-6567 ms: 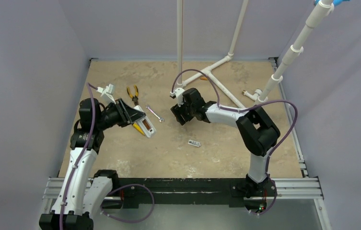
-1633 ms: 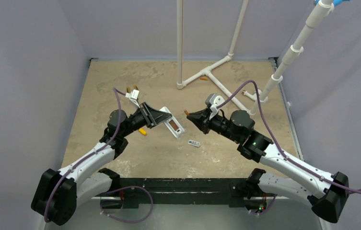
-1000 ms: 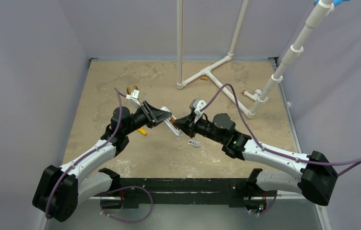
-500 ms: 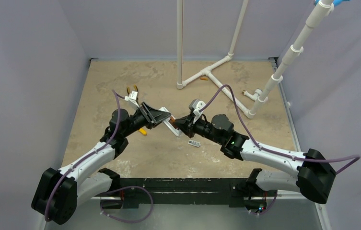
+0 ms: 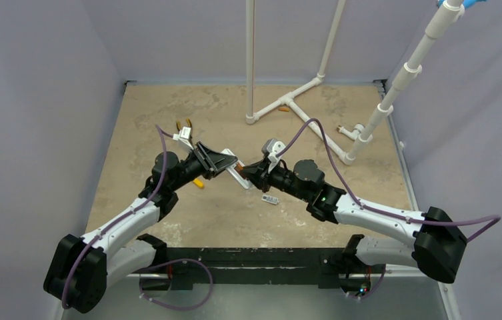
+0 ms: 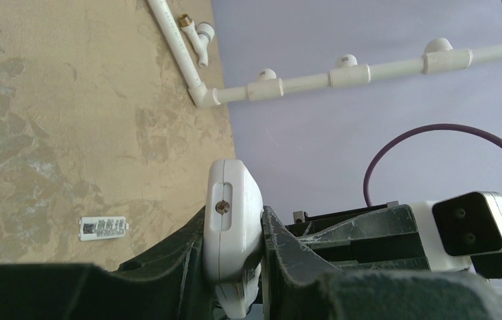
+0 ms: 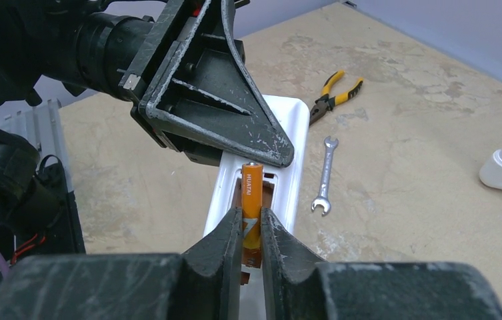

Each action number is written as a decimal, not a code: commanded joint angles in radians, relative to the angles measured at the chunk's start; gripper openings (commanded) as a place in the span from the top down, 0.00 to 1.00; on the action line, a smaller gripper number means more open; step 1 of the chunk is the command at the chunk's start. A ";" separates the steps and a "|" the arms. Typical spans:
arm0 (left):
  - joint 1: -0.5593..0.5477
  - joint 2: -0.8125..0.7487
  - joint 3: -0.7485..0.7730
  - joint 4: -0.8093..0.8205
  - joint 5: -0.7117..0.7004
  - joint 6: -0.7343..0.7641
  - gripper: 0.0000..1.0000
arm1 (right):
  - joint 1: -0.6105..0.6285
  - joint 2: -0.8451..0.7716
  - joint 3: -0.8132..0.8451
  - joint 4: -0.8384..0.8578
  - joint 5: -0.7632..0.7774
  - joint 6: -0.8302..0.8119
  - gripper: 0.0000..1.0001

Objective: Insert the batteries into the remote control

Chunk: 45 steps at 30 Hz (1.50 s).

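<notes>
My left gripper (image 5: 225, 162) is shut on the white remote control (image 5: 236, 175) and holds it above the table, tilted, with the battery recess facing up. In the left wrist view the remote (image 6: 233, 213) is clamped edge-on between the left gripper's (image 6: 235, 219) jaws. My right gripper (image 5: 251, 172) meets it from the right. It (image 7: 251, 220) is shut on an orange battery (image 7: 252, 193) that lies lengthwise over the open recess of the remote (image 7: 288, 127). The recess looks orange-brown inside. The battery's far tip is close under the left gripper's black finger (image 7: 215, 100).
Yellow-handled pliers (image 7: 335, 90) and a small silver wrench (image 7: 325, 177) lie on the table beyond the remote. A small whitish labelled plate (image 5: 271, 199) lies below the grippers. White pipework (image 5: 295, 107) stands at the back, with a small orange thing (image 5: 283, 109) beside it.
My right gripper brought the battery left to the remote in the left gripper. Over the last half second almost nothing has moved.
</notes>
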 commanded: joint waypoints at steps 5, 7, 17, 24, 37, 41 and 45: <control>-0.006 -0.007 -0.004 0.074 0.011 -0.004 1.00 | 0.004 0.005 -0.004 -0.006 0.038 -0.060 0.81; -0.006 -0.005 -0.005 0.077 0.011 -0.003 1.00 | 0.004 0.006 -0.002 -0.010 0.041 -0.071 0.80; -0.006 0.007 -0.006 0.082 0.018 0.001 1.00 | 0.004 -0.006 -0.002 -0.020 0.063 -0.099 0.76; -0.006 0.019 -0.007 0.065 0.033 0.021 1.00 | 0.004 -0.043 0.000 -0.017 0.048 -0.079 0.74; -0.014 0.049 0.006 0.031 0.085 0.061 1.00 | 0.004 -0.091 0.004 -0.066 0.056 -0.125 0.62; -0.025 0.081 0.050 -0.043 0.148 0.127 1.00 | 0.004 -0.121 0.014 -0.159 0.033 -0.220 0.55; -0.051 0.101 0.055 -0.045 0.192 0.177 1.00 | 0.004 -0.180 -0.005 -0.212 -0.005 -0.276 0.53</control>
